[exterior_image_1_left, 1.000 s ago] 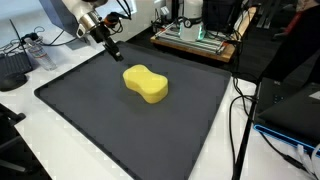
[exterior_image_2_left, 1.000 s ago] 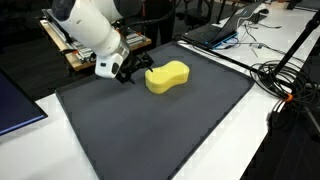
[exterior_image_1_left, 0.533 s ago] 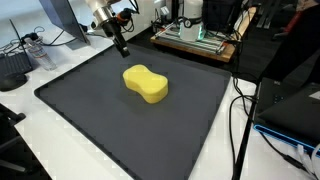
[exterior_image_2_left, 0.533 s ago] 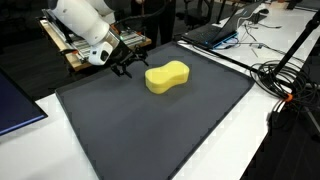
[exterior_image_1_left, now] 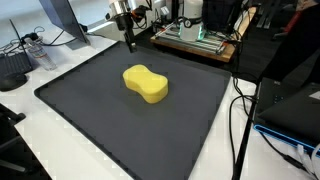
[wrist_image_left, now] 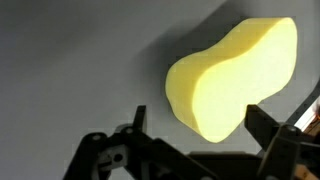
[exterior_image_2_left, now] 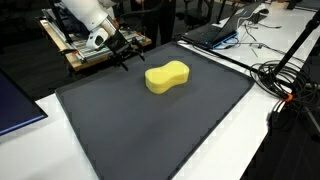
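Note:
A yellow peanut-shaped sponge point(exterior_image_1_left: 146, 83) lies flat near the middle of a dark grey mat point(exterior_image_1_left: 110, 125); it shows in both exterior views point(exterior_image_2_left: 167, 76). My gripper point(exterior_image_1_left: 130, 42) hangs above the mat's far edge, apart from the sponge and higher than it point(exterior_image_2_left: 124, 59). In the wrist view the sponge point(wrist_image_left: 232, 76) fills the upper right, and my two black fingers point(wrist_image_left: 200, 128) stand spread wide with nothing between them. The gripper is open and empty.
A shelf unit with electronics point(exterior_image_1_left: 195, 38) stands behind the mat. Cables point(exterior_image_1_left: 240, 110) run along one side on the white table. A laptop point(exterior_image_2_left: 215, 32) and cable bundles point(exterior_image_2_left: 285, 75) lie beyond the mat. A dark monitor edge point(exterior_image_2_left: 15, 105) sits beside it.
My gripper has risen and moved away from the sponge toward the mat's far edge, over the last second. The sponge has not moved.

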Available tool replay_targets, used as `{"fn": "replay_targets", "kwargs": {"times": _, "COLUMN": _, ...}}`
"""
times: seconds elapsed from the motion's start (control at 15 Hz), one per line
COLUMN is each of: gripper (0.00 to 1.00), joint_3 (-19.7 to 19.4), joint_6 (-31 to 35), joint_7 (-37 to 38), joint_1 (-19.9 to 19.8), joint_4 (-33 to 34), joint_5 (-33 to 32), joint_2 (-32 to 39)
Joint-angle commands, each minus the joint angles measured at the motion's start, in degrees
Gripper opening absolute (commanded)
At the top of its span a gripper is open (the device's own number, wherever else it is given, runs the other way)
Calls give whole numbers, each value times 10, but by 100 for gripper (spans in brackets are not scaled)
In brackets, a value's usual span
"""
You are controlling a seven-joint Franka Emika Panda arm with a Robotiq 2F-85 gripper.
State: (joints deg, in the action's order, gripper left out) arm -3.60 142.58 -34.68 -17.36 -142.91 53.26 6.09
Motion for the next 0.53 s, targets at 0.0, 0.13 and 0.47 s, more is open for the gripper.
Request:
{"fn": "replay_targets", "kwargs": {"times": 0.0, "gripper": 100, "joint_3": -12, "joint_6": 59, "joint_7": -24, "joint_1": 34, "joint_4": -74, "joint_5": 72, "joint_2": -72}}
{"fn": "replay_targets", "kwargs": {"times": 0.13, "gripper": 100, "joint_3": 12, "joint_6": 94, "joint_7": -18, "joint_1": 34, "joint_4": -100, "joint_5": 110, "joint_2": -100}}
{"fn": "replay_targets", "kwargs": {"times": 0.47, "gripper": 100, "joint_3": 44, "joint_6": 138, "joint_7": 36, "joint_1": 67, "joint_4": -139, "joint_5": 153, "joint_2": -150}}
